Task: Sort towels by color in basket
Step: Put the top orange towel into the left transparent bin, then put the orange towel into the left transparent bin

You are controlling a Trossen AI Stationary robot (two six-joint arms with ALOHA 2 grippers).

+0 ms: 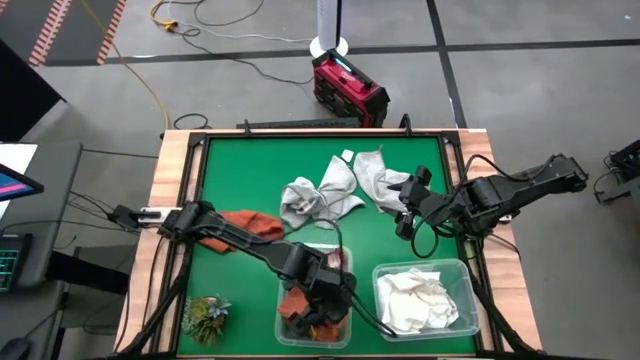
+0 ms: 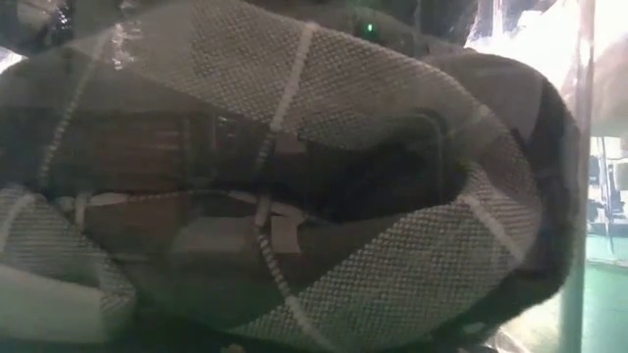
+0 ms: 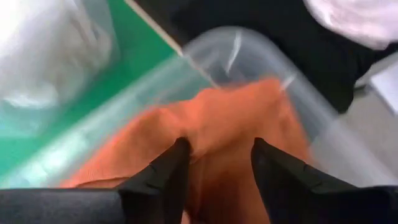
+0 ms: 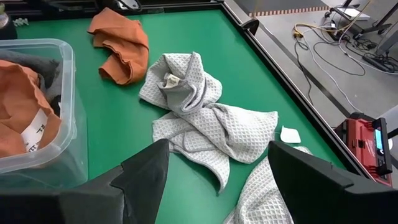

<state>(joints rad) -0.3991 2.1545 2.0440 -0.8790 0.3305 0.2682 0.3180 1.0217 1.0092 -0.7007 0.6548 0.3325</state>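
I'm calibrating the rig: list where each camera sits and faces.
High: overhead, straight down; both arms, green table.
Low: table level, blocked by a grey towel.
Left wrist: left claw over the orange towel in its bin.
Right wrist: open right claw facing the light grey towels.
Shared: high also shows these towels.

The left arm reaches from the table's left edge across toward the near middle, elbow bent, its wrist tipped downward. The left gripper (image 1: 318, 300) sits low at the near edge, fingers (image 3: 163, 180) parted and pointing down, with a moderate gap between them.

The right arm comes in from the right side, folded at the elbow, its forearm running leftward over the right part of the table. The right gripper (image 1: 407, 205) hangs above the surface right of centre, its fingers (image 4: 144, 174) spread wide and holding nothing.
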